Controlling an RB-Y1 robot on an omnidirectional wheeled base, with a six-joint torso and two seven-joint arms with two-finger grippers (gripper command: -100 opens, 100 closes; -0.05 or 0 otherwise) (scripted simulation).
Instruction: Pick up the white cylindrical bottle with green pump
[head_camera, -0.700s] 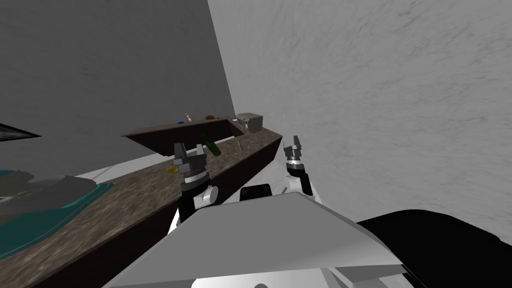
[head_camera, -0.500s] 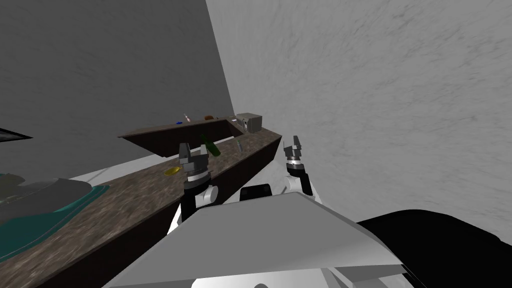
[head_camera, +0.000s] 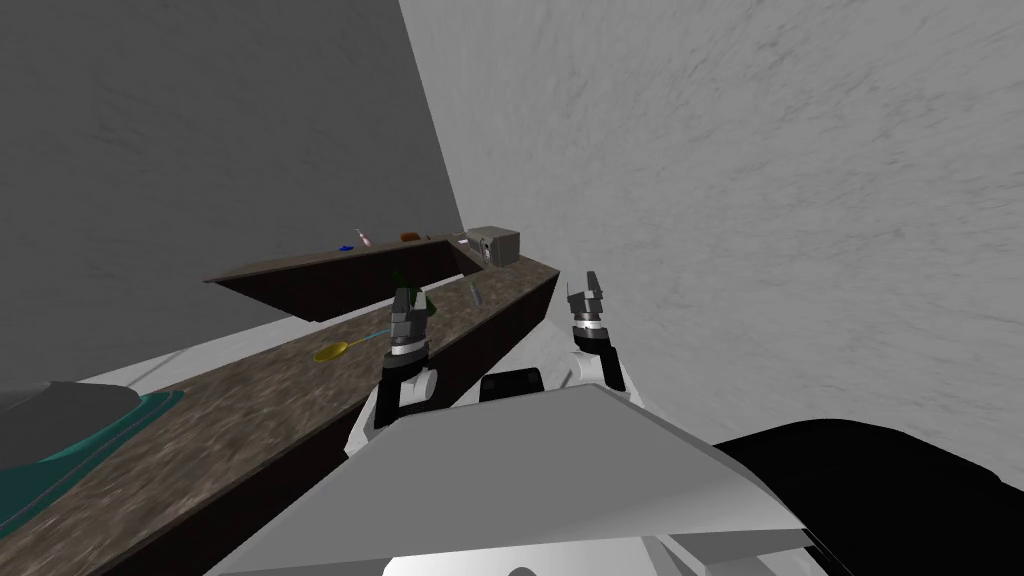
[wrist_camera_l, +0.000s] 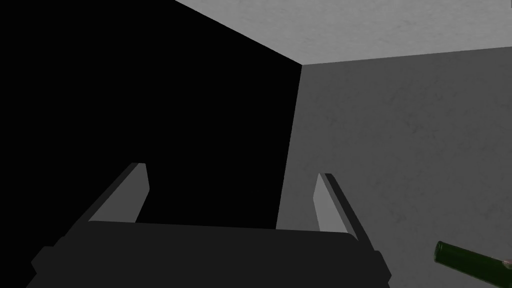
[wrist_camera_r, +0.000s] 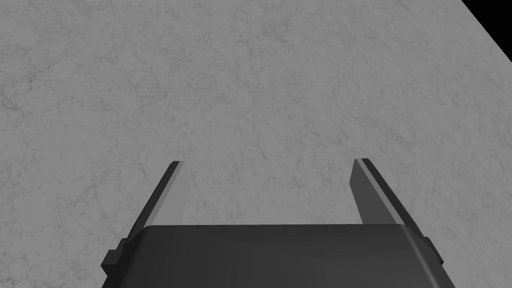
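On the brown counter lies a small slim pale thing with a greenish end, too small to name surely. It is just right of and beyond my left gripper. That gripper hangs over the counter, open and empty. Close behind it lies a dark green bottle, whose neck also shows beside the gripper in the left wrist view. My right gripper is raised off the counter's right edge, open and empty, facing the wall.
A yellow spoon-like thing lies on the counter left of my left gripper. A grey box stands at the counter's far corner. Small items sit on the far wing. A large teal and grey object is at the left.
My left gripper has swung right along the counter, closer to the dark green bottle, uncovering the yellow thing. The head view has shifted slightly. The right arm has not moved.
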